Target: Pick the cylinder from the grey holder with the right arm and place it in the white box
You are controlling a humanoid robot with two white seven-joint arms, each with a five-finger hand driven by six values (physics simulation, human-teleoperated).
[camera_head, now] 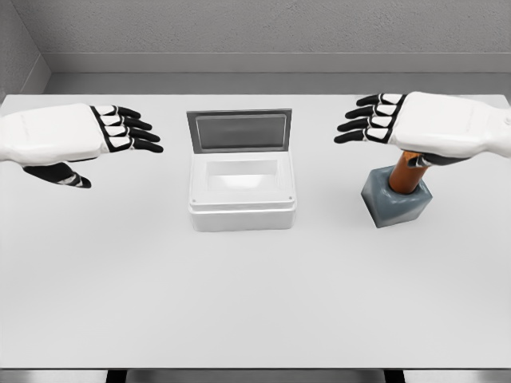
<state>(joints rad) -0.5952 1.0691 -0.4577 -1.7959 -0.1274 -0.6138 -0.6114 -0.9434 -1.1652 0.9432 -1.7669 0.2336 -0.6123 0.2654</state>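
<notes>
Bare tabletop (255,303) fronts the scene as the left hand (60,136) hovers, fingers (132,132) apart and empty, pointing at the open white box (242,191). Right hand (431,124), fingers (367,120) spread, hangs above the orange cylinder (406,171), upright in its grey holder (395,199); a straight-down grasp looks wisest.

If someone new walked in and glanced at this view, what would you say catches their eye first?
Probably the orange cylinder, the only strong colour, standing upright in the grey holder at the table's right, partly hidden under the right hand. Next, the white box at the centre, its lid raised at the back. The left hand hangs open at the left, mirroring the right.
</notes>
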